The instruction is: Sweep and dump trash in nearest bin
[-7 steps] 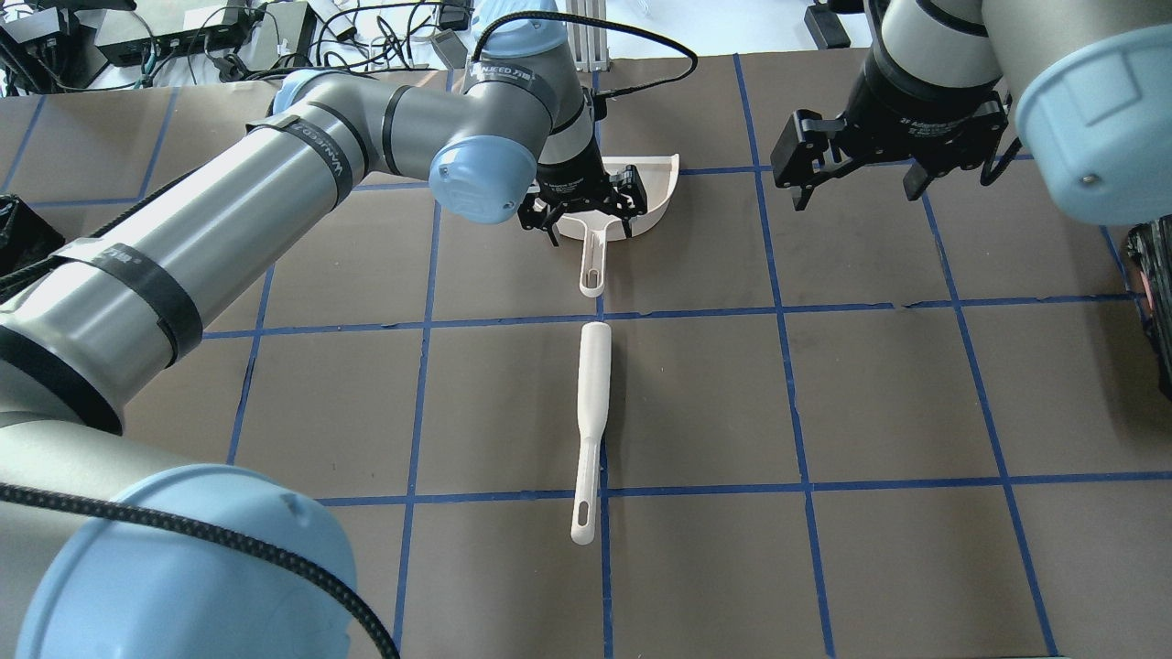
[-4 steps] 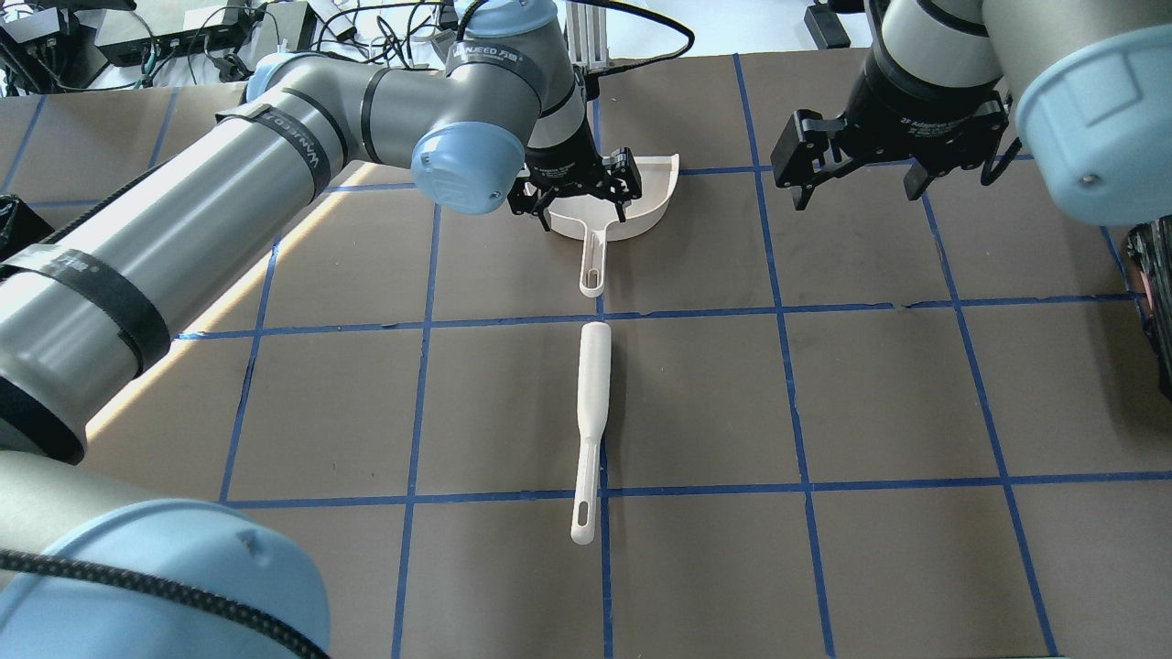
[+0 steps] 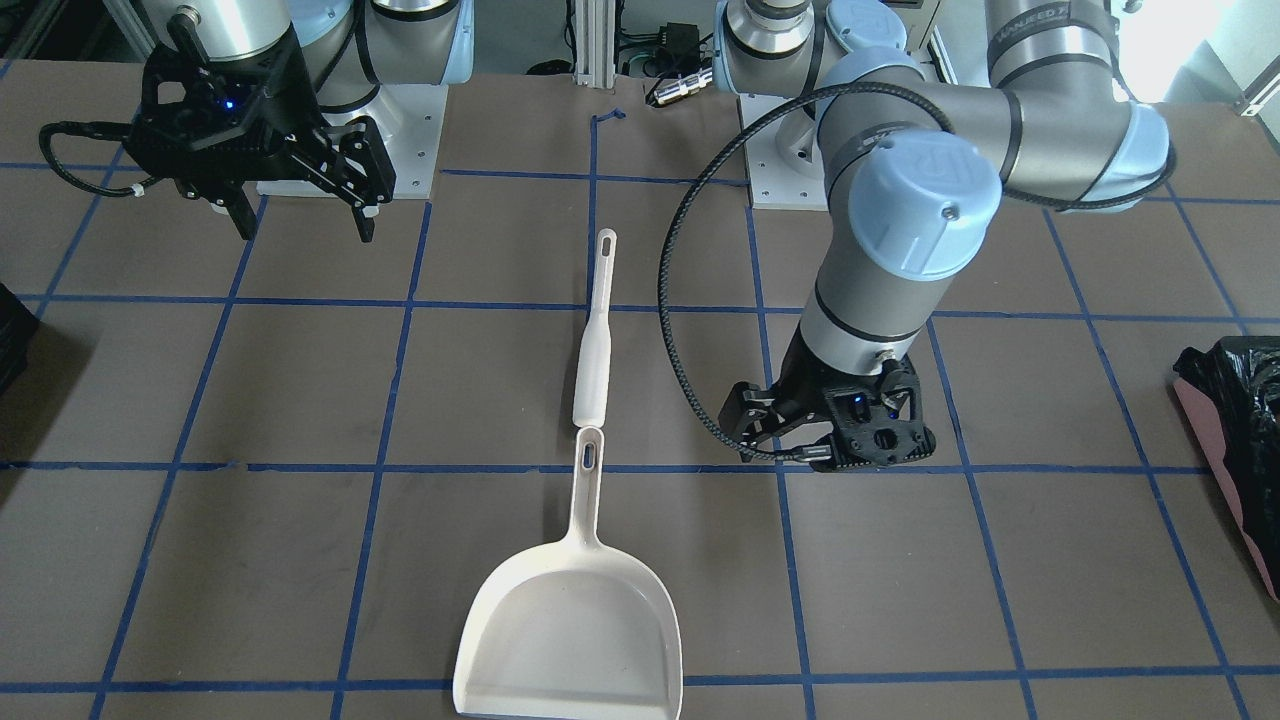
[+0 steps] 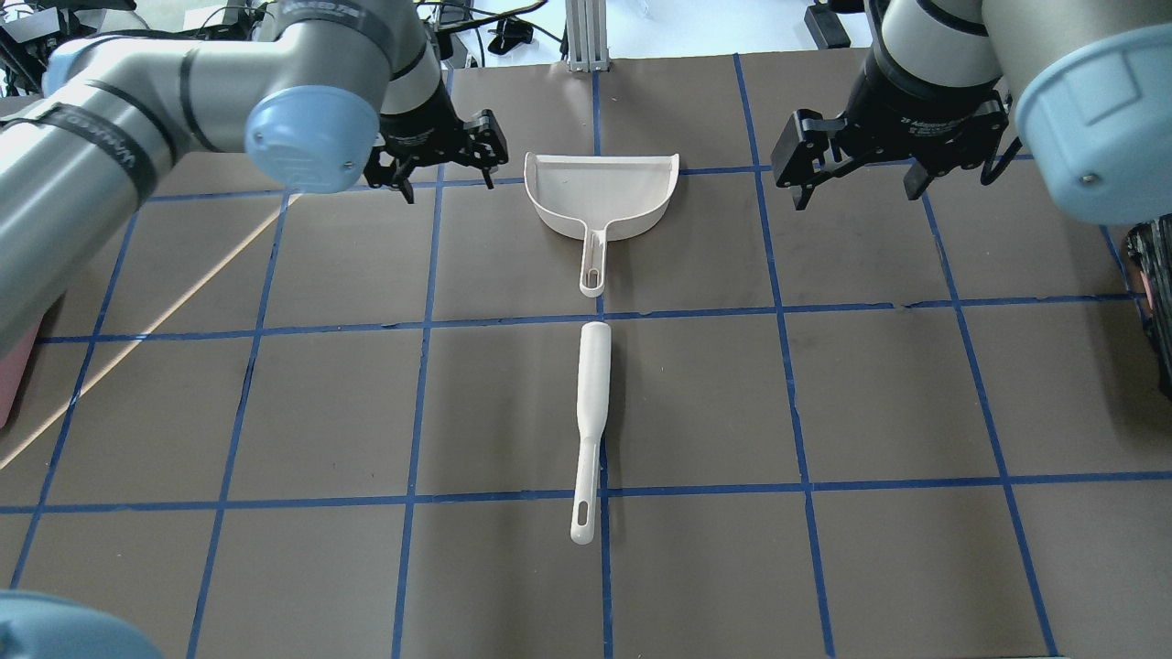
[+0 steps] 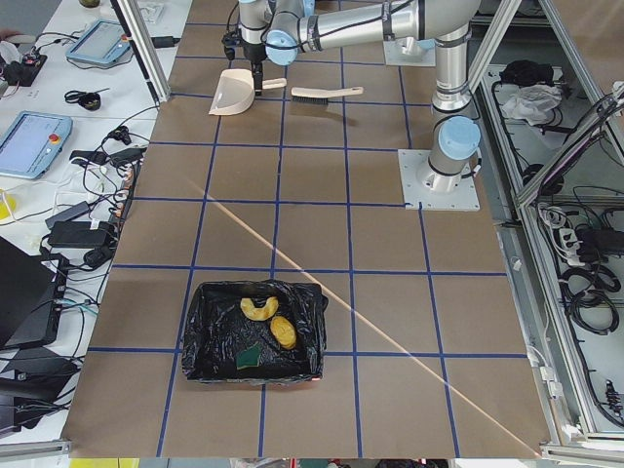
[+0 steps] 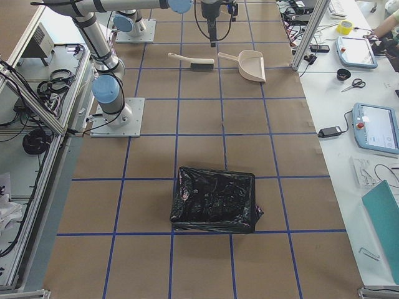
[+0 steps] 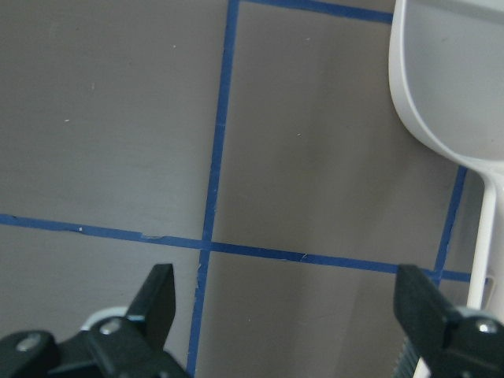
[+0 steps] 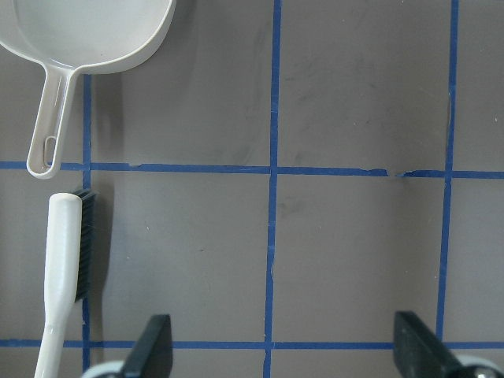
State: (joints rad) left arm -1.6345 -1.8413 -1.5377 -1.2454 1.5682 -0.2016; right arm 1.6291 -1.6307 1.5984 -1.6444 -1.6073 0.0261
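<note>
The bin [image 5: 200,336], salmon-pink and lined with a black bag, stands at the table's end on my left; its edge shows in the front view [image 3: 1215,425]. In it lie a curved tan pastry piece [image 5: 257,308], a brown lump [image 5: 284,332] and a darker wedge [image 5: 249,358]. My left gripper [image 4: 446,183] is open and empty, left of the off-white dustpan [image 4: 600,188]; it also shows in the left wrist view [image 7: 287,315] and the front view [image 3: 835,445]. My right gripper [image 4: 858,192] is open and empty, right of the dustpan; it also shows in the front view [image 3: 305,228].
The white brush [image 4: 591,403] lies flat in line with the dustpan's handle, bristles dark [image 8: 85,244]. The dustpan [image 3: 570,630] is empty. A dark bag-lined container [image 6: 215,199] stands at the table's end on my right. Blue tape lines grid the brown table.
My left gripper has moved left, from over the dustpan to beside it. The dustpan stays where it lay. The right arm and brush have not moved.
</note>
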